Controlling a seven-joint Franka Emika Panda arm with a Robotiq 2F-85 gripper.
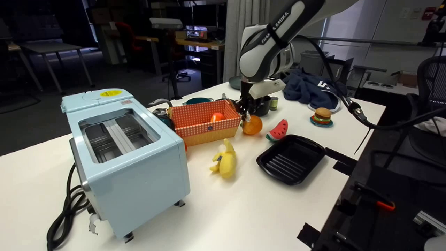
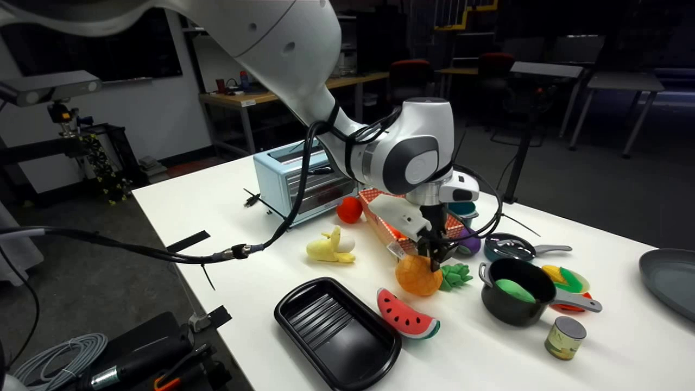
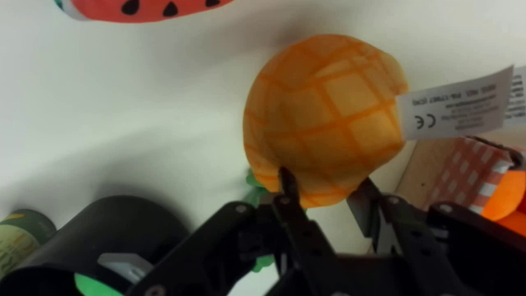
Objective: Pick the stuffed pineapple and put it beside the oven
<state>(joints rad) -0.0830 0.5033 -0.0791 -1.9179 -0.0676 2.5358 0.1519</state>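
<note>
Jaws part-closed, pinching stuffed pineapple (image 3: 324, 119) between 2 fingertips (image 3: 289, 185), wrist (image 2: 427, 191) pointing down, arm (image 2: 293, 57) arched above table (image 2: 478, 358)

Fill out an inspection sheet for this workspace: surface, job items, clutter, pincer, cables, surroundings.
Surface: white table, black tape at its edge.
Job items: stuffed pineapple lying on the table near the checked basket, not yet beside the oven; oven standing on the table.
Clutter: banana toy, watermelon slice, black tray, saucepan with something green inside, tin.
Pincer: closed on the pineapple near its leafy end.
Cables: black cord loose beside the oven; arm cable passing over the table's edge.
Surroundings: dim room with wooden desk, office chair, grey curtain.
</note>
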